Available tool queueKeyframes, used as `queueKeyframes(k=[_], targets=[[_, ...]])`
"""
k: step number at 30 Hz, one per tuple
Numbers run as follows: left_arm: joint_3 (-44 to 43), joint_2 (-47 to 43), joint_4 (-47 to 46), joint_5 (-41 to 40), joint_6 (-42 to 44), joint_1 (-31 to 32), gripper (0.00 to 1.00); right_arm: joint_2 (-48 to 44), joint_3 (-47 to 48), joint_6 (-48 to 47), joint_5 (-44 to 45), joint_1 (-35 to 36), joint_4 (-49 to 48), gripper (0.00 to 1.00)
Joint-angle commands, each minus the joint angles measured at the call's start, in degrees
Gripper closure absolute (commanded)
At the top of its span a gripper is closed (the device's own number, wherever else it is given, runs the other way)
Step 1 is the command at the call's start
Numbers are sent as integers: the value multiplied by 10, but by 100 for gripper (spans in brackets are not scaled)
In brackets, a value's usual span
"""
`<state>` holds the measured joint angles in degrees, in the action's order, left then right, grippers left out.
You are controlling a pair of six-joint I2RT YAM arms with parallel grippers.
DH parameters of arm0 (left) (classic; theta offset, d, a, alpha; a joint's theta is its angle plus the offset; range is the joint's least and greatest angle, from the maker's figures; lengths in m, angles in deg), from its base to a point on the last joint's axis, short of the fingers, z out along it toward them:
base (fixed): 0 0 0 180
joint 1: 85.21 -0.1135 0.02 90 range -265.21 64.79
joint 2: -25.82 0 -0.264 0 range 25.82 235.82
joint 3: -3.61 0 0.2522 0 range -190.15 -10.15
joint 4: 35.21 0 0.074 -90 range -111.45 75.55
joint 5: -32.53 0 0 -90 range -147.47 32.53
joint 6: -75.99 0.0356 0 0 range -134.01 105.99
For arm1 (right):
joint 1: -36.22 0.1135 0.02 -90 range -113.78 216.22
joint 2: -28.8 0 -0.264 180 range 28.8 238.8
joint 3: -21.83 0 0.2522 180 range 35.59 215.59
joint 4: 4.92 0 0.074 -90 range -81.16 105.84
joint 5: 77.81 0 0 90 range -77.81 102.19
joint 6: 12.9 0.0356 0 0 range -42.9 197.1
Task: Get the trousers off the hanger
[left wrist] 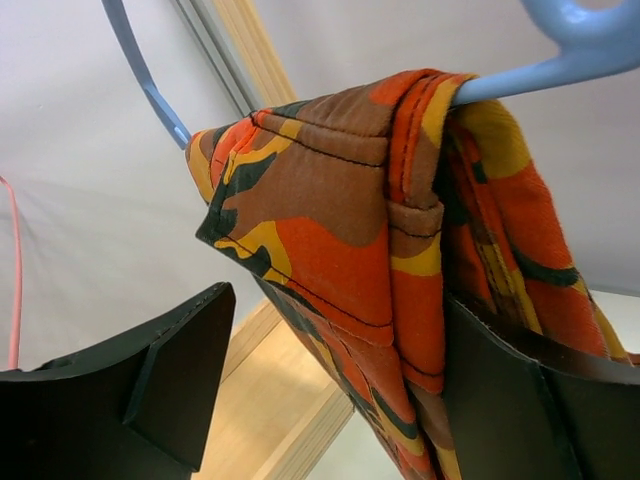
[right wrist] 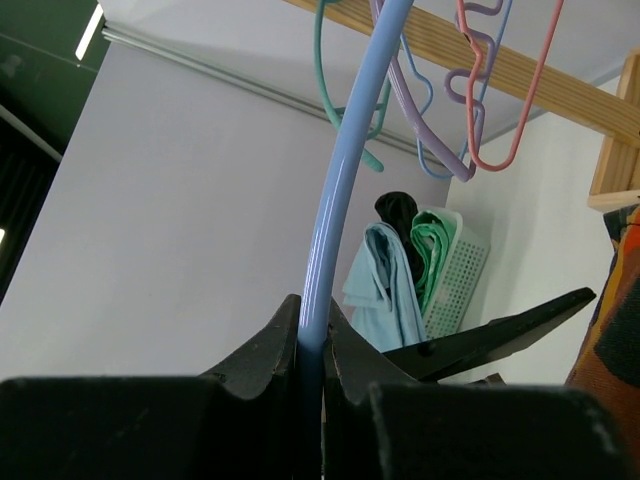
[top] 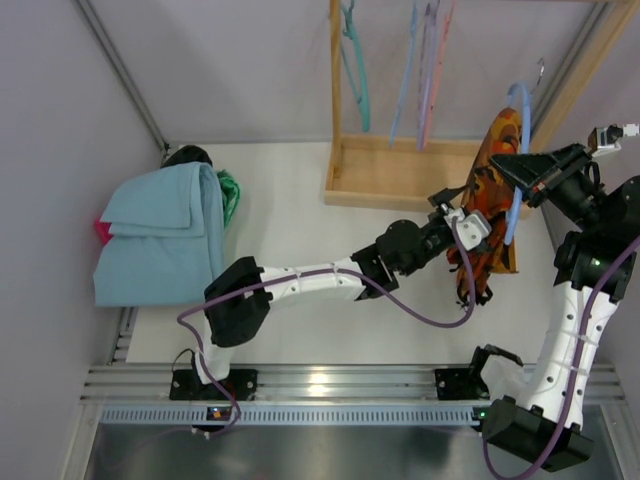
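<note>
The trousers [top: 490, 195] are orange camouflage cloth, draped over a light blue hanger [top: 518, 150] at the right of the top view. My right gripper [top: 520, 168] is shut on the hanger's rod [right wrist: 345, 150], which runs up between its fingers [right wrist: 312, 345]. My left gripper [top: 462, 225] reaches the trousers from the left. In the left wrist view it [left wrist: 335, 390] is open, with the folded waistband [left wrist: 340, 230] hanging between the jaws. The cloth lies against the right finger [left wrist: 500, 400]; the left finger [left wrist: 170, 380] stands apart. The hanger bar [left wrist: 560, 60] carries the cloth.
A wooden rack [top: 400, 185] stands behind the trousers, with teal [top: 355, 60] and pink and purple hangers [top: 430, 60] on its rail. A pile of light blue cloth [top: 160, 235] and green cloth lies at the far left in a white basket [right wrist: 455, 270].
</note>
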<state>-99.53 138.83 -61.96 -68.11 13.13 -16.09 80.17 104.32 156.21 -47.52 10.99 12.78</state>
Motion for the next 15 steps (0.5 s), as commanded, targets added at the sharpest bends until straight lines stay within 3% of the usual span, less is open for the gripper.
queueKeyframes(k=[1, 9, 15], targets=[[-28, 1, -11, -18, 8, -14, 18, -28, 47, -9, -4, 4, -111, 100], [-142, 73, -11, 0, 8, -25, 29, -35, 29, -8, -21, 4, -120, 100], [-178, 90, -10, 6, 16, -31, 54, -31, 39, -11, -36, 4, -122, 100]])
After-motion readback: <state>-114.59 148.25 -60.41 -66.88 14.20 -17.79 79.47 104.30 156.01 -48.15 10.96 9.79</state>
